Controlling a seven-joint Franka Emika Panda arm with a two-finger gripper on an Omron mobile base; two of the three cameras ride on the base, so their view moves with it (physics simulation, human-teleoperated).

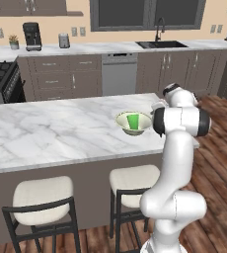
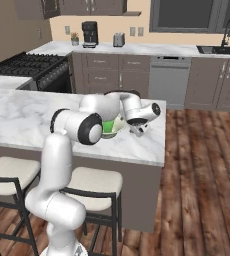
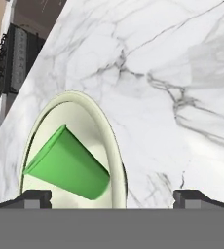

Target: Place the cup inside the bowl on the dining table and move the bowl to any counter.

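Cup [image 3: 67, 165] lies tipped in the bowl [image 3: 115, 146]; I hold the hand [image 3: 111, 197] released, straddling its rim for grasping.

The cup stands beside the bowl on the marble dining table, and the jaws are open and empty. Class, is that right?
Not quite. The cup lies inside the bowl, not beside it, as the hand view shows. The rest holds: bowl on the marble dining table, jaws open and empty.

Glossy white rounded arm [image 1: 177, 148] segs w/ black joint caps; two small dark fingertips [image 3: 33, 198] on gripper [image 3: 113, 199].
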